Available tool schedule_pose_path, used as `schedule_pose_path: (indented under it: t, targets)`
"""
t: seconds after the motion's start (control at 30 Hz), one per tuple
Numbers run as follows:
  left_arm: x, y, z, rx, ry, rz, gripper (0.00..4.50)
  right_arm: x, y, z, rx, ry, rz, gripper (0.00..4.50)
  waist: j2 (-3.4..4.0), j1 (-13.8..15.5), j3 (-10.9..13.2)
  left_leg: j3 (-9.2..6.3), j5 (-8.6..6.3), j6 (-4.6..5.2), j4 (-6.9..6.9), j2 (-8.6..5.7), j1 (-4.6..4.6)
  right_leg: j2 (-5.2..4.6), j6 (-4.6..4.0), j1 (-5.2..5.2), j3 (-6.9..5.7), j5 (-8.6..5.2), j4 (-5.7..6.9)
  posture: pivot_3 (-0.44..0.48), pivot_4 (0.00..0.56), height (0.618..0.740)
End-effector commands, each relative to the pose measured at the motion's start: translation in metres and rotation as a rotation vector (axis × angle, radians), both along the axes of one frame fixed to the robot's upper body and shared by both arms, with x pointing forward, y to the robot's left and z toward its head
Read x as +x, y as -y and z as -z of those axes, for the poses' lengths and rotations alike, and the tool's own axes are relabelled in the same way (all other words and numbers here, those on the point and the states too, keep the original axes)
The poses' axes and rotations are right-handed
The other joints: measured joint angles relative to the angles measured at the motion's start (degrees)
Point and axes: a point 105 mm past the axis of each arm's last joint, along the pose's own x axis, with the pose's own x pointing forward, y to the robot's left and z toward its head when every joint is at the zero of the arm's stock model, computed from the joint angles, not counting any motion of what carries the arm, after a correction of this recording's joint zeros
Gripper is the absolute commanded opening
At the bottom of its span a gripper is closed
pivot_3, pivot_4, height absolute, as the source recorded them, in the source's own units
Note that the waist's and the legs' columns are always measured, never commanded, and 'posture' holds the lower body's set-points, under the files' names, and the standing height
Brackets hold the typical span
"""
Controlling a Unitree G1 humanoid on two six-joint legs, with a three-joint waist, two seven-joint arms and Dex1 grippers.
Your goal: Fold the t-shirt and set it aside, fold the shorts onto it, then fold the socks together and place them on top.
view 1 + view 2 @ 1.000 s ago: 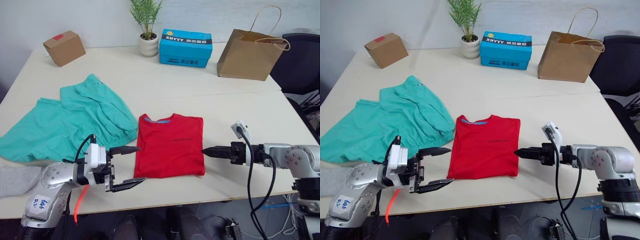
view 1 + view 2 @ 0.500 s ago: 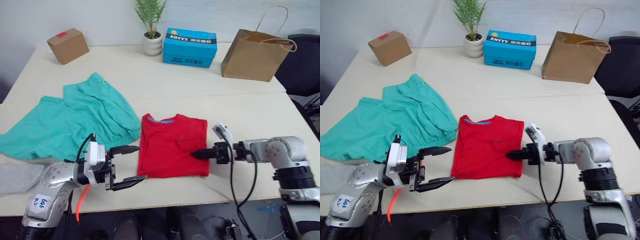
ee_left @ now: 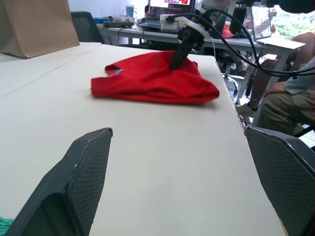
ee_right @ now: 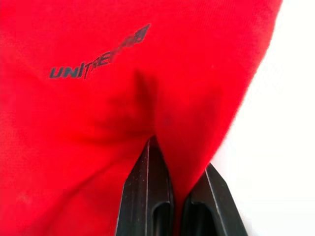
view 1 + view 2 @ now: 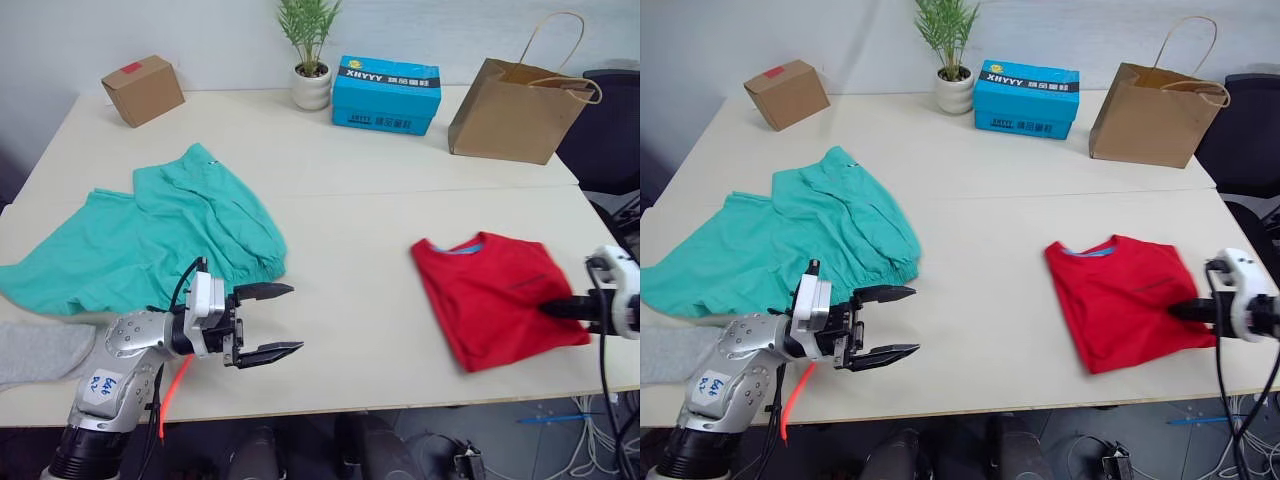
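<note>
A: What does the head camera show?

B: The folded red t-shirt [image 5: 496,293] lies at the right of the frame, near the counter's [image 5: 360,210] right edge. The right end effector [image 5: 548,309] sits at the shirt's right edge, its fingers drawn together and nipping a bit of the cloth. The teal shorts [image 5: 150,240] lie spread out at the left, not folded, well apart from the shirt. A grey sock [image 5: 35,351] lies at the lower left corner, just below the shorts.

A: And the left arm?

B: The left end effector [image 5: 268,321] hovers at the lower left, just right of the shorts' hem, fingers spread wide and holding nothing. Along the top of the frame stand a cardboard box [image 5: 143,90], a potted plant [image 5: 310,50], a blue box [image 5: 386,81] and a paper bag [image 5: 513,95].

A: The left wrist camera?

B: Its two fingers [image 3: 74,191] stand far apart over bare counter. Beyond them the t-shirt [image 3: 152,81] lies in a low heap, with the right end effector [image 3: 178,58] touching down on its far side. A seated person [image 3: 290,93] shows at the right edge.

A: The right wrist camera?

B: Red cloth [image 4: 98,98] with dark lettering, puckered where the two fingers [image 4: 147,196] pinch it, nearly closed. Pale counter shows at the right.
</note>
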Motion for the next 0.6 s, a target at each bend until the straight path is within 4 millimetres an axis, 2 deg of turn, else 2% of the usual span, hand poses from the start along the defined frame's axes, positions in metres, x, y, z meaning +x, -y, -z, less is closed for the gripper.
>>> schedule_pose_path:
  t: [0.03, 0.13, 0.2, 0.27, 0.3, 0.43, 0.53, 0.6]
  targets:
    - [0.0, -0.003, -0.004, 0.017, 0.029, 0.014, 4.5, 0.001, 0.019, -0.005, -0.098, 0.014, -0.026, 0.02, 0.03, -0.27, 0.01, 0.0, 0.02, -0.02, 0.0, 0.0, 0.0, 0.0, 0.0, 0.0, 0.0, 0.01, 0.01, 0.0, 0.15, 0.74]
    - [0.0, -0.006, -0.005, 0.028, 0.031, 0.012, 4.5, 0.008, 0.016, -0.007, -0.093, 0.045, -0.074, 0.02, 0.13, -0.78, 0.08, -0.01, 0.05, -0.06, -0.01, 0.01, -0.01, 0.0, 0.0, -0.01, 0.0, 0.01, 0.03, 0.0, 0.15, 0.74]
    - [-0.001, -0.008, -0.006, 0.032, 0.03, 0.007, 4.5, 0.012, 0.021, -0.009, -0.093, 0.055, -0.026, 0.02, 0.21, -1.1, 0.13, -0.01, 0.06, -0.08, -0.02, 0.01, 0.0, 0.0, 0.0, -0.01, 0.01, 0.01, 0.04, 0.0, 0.15, 0.74]
    - [-0.003, -0.01, -0.006, 0.031, 0.023, -0.003, 4.5, 0.015, 0.019, -0.014, -0.078, 0.09, -0.062, 0.5, 0.28, -1.11, 0.17, -0.01, 0.07, -0.09, 0.0, 0.01, 0.0, 0.0, 0.0, -0.02, 0.02, 0.01, 0.07, 0.0, 0.15, 0.74]
    - [-0.003, -0.011, -0.007, 0.023, 0.021, -0.009, 4.5, 0.014, 0.021, -0.016, -0.076, 0.092, -0.048, 0.56, 0.36, -1.08, 0.22, -0.01, 0.07, -0.09, 0.01, 0.01, 0.0, 0.0, 0.0, -0.02, 0.02, 0.01, 0.07, 0.0, 0.15, 0.74]
    - [-0.003, -0.015, -0.011, 0.012, 0.023, -0.043, 4.5, -0.002, 0.045, -0.034, -0.215, 0.058, -0.038, 1.94, 0.68, -1.08, 0.41, -0.02, 0.07, -0.09, 0.02, 0.01, -0.01, -0.01, 0.0, -0.04, 0.04, 0.01, 0.08, 0.0, 0.15, 0.74]
    - [0.002, -0.032, -0.01, 0.048, -0.003, -0.094, 4.5, -0.017, 0.057, -0.07, -0.238, 0.107, -0.056, 3.0, 1.01, -0.81, 0.54, -0.02, 0.07, -0.08, 0.05, -0.01, -0.04, -0.02, 0.0, -0.09, 0.05, 0.01, 0.12, 0.0, 0.15, 0.74]
    - [0.006, -0.046, -0.012, 0.062, -0.004, -0.149, 4.5, -0.02, 0.051, -0.089, -0.259, 0.17, -0.159, 3.67, 1.18, -0.92, 0.53, -0.02, 0.08, -0.1, 0.03, -0.02, -0.08, -0.01, -0.01, -0.18, 0.06, 0.01, 0.15, 0.0, 0.15, 0.74]
